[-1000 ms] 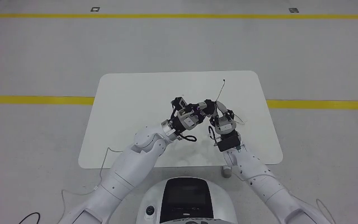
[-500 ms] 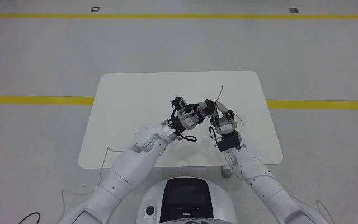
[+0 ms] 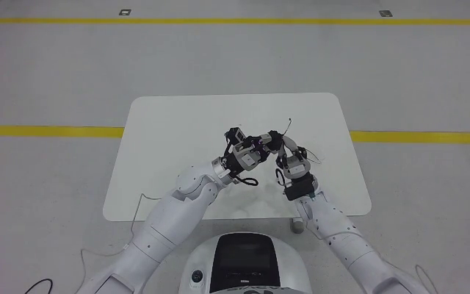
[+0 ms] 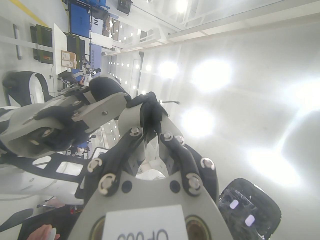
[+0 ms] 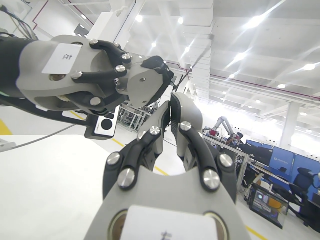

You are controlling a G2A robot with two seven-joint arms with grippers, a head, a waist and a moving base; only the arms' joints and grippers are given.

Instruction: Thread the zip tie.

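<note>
Left gripper (image 3: 272,137) and right gripper (image 3: 283,142) both clenched on zip tie (image 5: 190,67), just right of top-view centre, above table (image 3: 161,147). Judgement: steady head, feed tail straight, avoid buckling.

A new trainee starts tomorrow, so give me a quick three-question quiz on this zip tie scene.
1. True or false: the zip tie lies flat on the table.
2. The left end effector and the right end effector are: A) far apart; B) tips nearly meeting above the table; C) resting on the table.
3. Fill in: the right end effector's fingers are ____ on the zip tie.
Key: 1 false; 2 B; 3 shut.
</note>
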